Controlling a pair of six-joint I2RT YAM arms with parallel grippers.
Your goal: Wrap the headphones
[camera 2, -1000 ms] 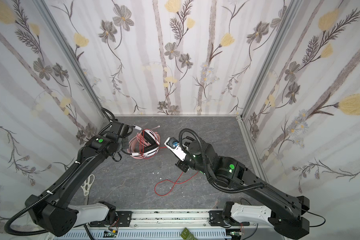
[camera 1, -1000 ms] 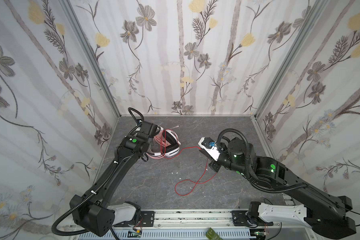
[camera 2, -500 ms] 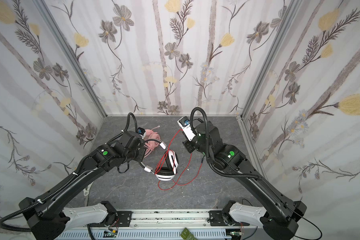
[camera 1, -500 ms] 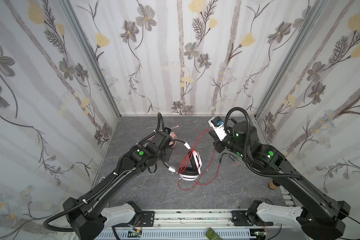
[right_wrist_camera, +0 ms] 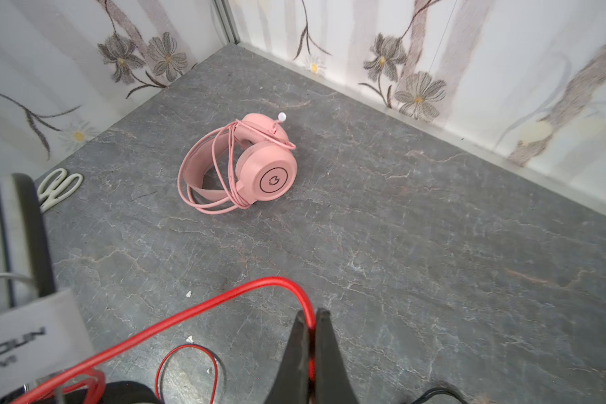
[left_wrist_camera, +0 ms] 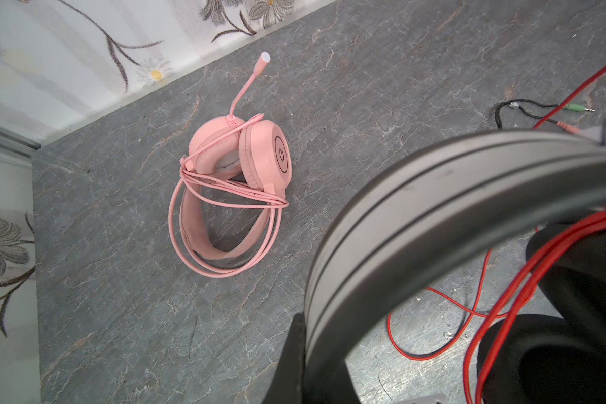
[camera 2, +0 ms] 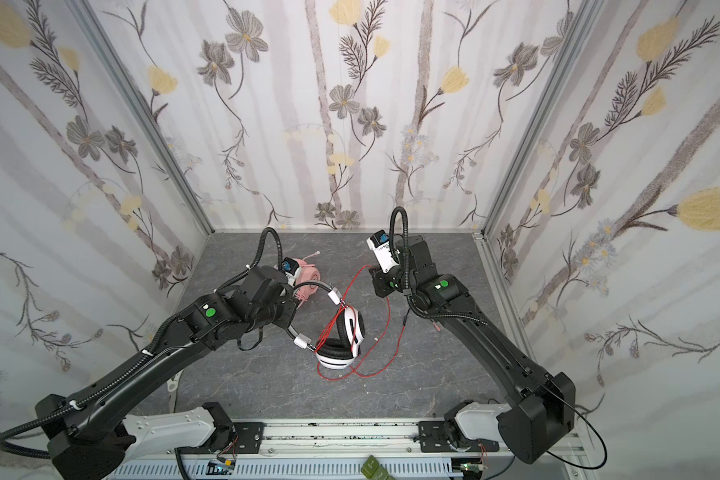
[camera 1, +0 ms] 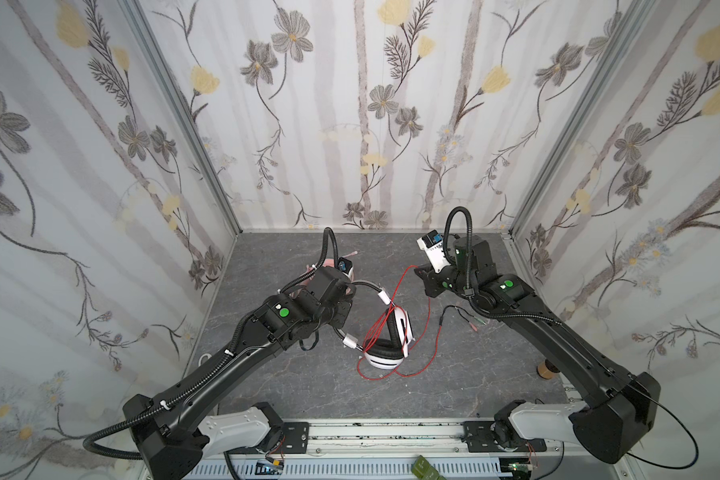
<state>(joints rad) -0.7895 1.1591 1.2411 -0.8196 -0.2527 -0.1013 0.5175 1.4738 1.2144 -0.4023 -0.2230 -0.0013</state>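
**Both hands pinched shut: headband left, red cable right**

Printed on the outer cup of the pink headset (right_wrist_camera: 245, 164): a black ring around a small cat-like mark. On a white label (right_wrist_camera: 14, 344) at the edge of the right wrist view, dark lettering too blurred to read.

Underneath, a grey stone-veined worktop (camera 1: 454, 374), boxed on three sides by pale walls (camera 1: 371, 104) printed with grey and yellow flowers.

Near the worktop's middle in both top views: the white-and-black headset (camera 1: 403, 328), gripped by its headband in the closed left hand (left_wrist_camera: 312, 349). Looped round its cups and trailing toward 3 o'clock: the red cable (right_wrist_camera: 273, 279).

At 1 o'clock of that headset, one strand of the cable nipped between the narrow jaws of the right hand (right_wrist_camera: 312, 332).

At 11 o'clock, lying on the worktop: the pink headset, wound in its own cable. Near the 8 o'clock edge: white scissors (right_wrist_camera: 58, 187).
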